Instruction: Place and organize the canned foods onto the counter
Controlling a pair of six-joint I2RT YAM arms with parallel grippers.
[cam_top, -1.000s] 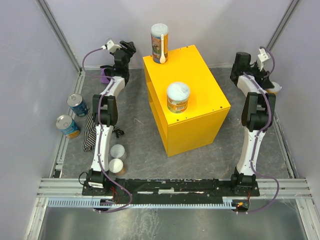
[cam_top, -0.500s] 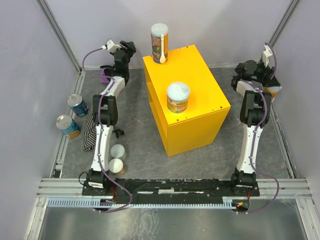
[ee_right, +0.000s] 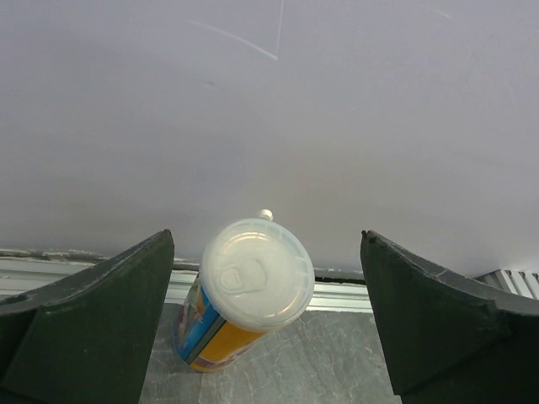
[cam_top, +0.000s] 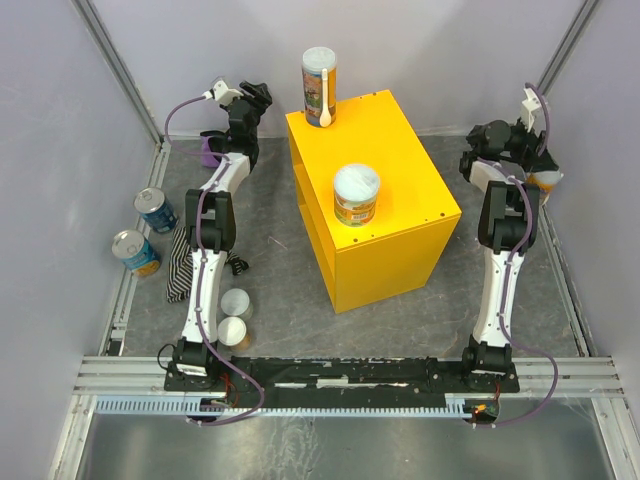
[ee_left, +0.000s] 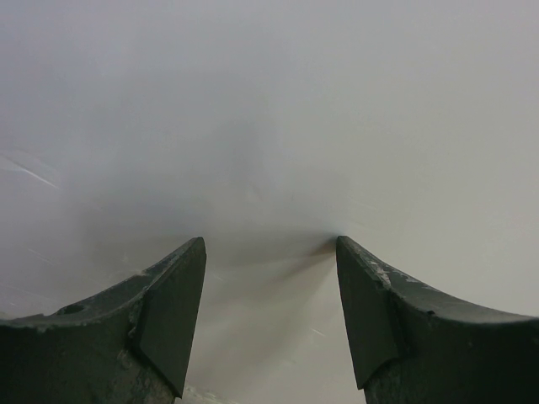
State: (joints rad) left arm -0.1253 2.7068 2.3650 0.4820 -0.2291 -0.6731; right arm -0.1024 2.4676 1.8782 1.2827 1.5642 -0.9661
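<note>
The yellow counter [cam_top: 370, 190] stands mid-table. On its top are a tall colourful tube [cam_top: 320, 82] at the far corner and a short tub with a pale lid [cam_top: 356, 195] near the front left corner. Two blue tins [cam_top: 155, 210] [cam_top: 136, 252] lie by the left wall, and two pale-lidded tubs [cam_top: 236, 304] [cam_top: 232, 331] stand beside the left arm's base. An orange and blue can with a white lid [ee_right: 253, 273] stands tilted by the right wall. My right gripper [ee_right: 267, 240] is open, its fingers either side of the can's lid but short of it. My left gripper [ee_left: 270, 240] is open and empty, facing the back wall.
A purple cloth [cam_top: 208, 152] lies in the far left corner and a striped cloth [cam_top: 178, 265] lies beside the left arm. Grey walls close in the back and both sides. A metal rail [ee_right: 354, 295] runs along the wall behind the right-hand can.
My right wrist has swung right toward the wall and the can there, jaws staying wide. The left arm and all cans have not moved.
</note>
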